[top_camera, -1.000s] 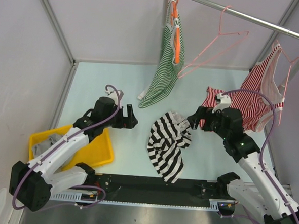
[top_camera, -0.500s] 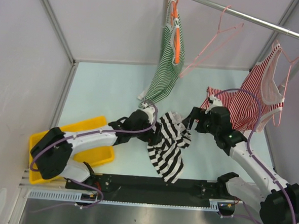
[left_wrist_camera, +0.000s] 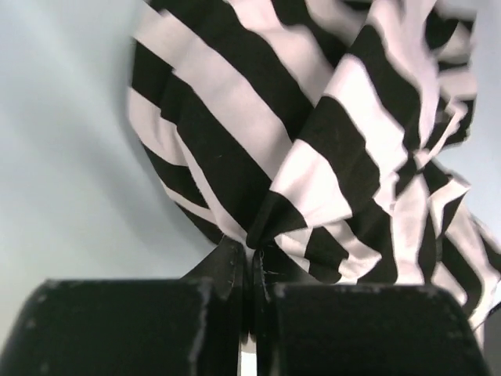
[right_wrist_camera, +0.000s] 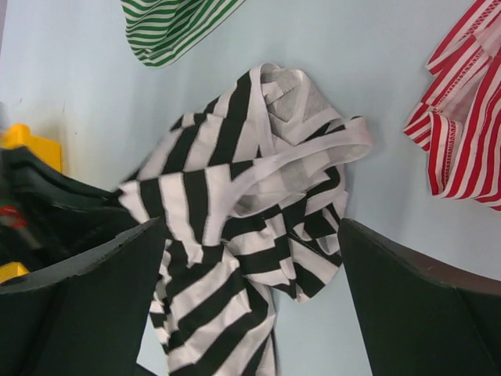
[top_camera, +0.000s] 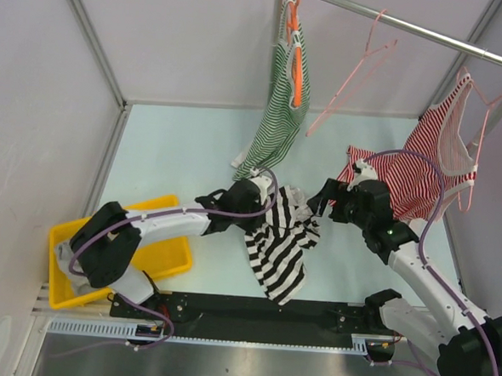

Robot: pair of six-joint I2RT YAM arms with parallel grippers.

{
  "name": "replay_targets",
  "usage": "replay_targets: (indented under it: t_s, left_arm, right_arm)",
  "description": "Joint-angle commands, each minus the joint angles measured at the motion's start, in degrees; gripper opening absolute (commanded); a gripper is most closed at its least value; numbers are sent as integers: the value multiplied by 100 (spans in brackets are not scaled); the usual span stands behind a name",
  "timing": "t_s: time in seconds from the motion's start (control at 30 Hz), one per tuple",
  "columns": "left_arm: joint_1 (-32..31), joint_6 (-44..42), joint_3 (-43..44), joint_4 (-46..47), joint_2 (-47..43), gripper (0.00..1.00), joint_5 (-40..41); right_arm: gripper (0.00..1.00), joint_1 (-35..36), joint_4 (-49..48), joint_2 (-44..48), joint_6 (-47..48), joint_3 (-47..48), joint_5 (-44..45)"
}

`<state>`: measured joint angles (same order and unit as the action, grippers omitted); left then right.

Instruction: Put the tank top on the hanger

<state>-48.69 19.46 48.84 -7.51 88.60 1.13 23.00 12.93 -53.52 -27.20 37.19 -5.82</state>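
Observation:
The black-and-white striped tank top (top_camera: 283, 241) lies crumpled on the pale table between the two arms. My left gripper (top_camera: 258, 207) is at its left edge, shut on a pinched fold of the striped cloth (left_wrist_camera: 305, 196), with the jaws closed at the fold's base (left_wrist_camera: 252, 258). My right gripper (top_camera: 322, 203) hovers open over the top's right side. In the right wrist view its wide-spread fingers (right_wrist_camera: 102, 282) frame the bunched cloth and pale straps (right_wrist_camera: 258, 196) without touching them. The thin pale pink hanger (top_camera: 353, 75) hangs tilted and bare from the metal rail (top_camera: 414, 27).
A green-and-white striped top (top_camera: 276, 121) on an orange hanger (top_camera: 297, 67) hangs at the rail's left end. A red-and-white striped top (top_camera: 427, 169) hangs at the right, behind my right arm. A yellow bin (top_camera: 168, 255) sits by the left arm's base.
My left arm swung right from beside the yellow bin to the tank top and shut on its left edge, bunching the cloth. My right gripper shifted slightly left. The pink hanger swung.

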Motion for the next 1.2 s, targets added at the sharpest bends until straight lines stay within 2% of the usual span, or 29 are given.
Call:
replay_targets:
  t_s: [0.0,0.03,0.1,0.13,0.23,0.43,0.53,0.6,0.73,0.83,0.93,0.97,1.03,1.07,1.1,1.17]
  left_arm:
    - [587,-680,512,-497,-572,6,573]
    - [736,-689,582,-523,-537,26,556]
    - [1097,-672,818,-795,-318,54,686]
    - [1142,-663,898,-909,-265,74,835]
    - [1107,-611,917,-946,-492,90,925]
    - [931,-31,373,-419,-1334,98,153]
    - [800,320,4,-225,-1695,98,20]
    - [747,514,-224,-190,-1871,98,11]
    - [738,717,-550,-190,-2320,99,63]
    - [738,734,-639,-373,-2610,99,133]
    - [738,664,-613,-637,-2847,99,256]
    - [738,638,-595,-716,-2900,99,352]
    - [746,568,-499,-961,-3067,100,441]
    - [738,550,-463,-1041,-3137,99,467]
    - [746,541,-402,-1103,-3190,100,511]
    - [773,558,-332,-1235,-3383,100,512]
  right_arm:
    - [97,-24,-27,-114,22,69,161]
    - [97,-24,-71,-167,22,52,161]
    - [97,-24,-264,-352,-48,43,134]
    - [97,-24,-334,-413,-57,60,108]
    - [97,-50,-642,-756,-49,122,38]
    - [96,-304,-1248,-1871,-13,385,55]
    - [94,-638,-2054,-2469,-241,333,-304]
    - [90,-762,-2372,-2724,-295,350,-726]
    - [86,-745,-2681,-3278,-163,587,-771]
    - [77,-762,-2611,-3629,-110,772,-867]
    - [58,-771,-2708,-3797,-66,799,-1069]
    - [42,-762,-2656,-3833,-40,860,-1087]
    - [24,-719,-2524,-3772,13,913,-1079]
    - [3,-675,-2445,-3623,39,991,-1026]
    - [0,-535,-2340,-3552,135,1044,-956]
    - [0,-289,-1918,-3237,285,1254,-763]
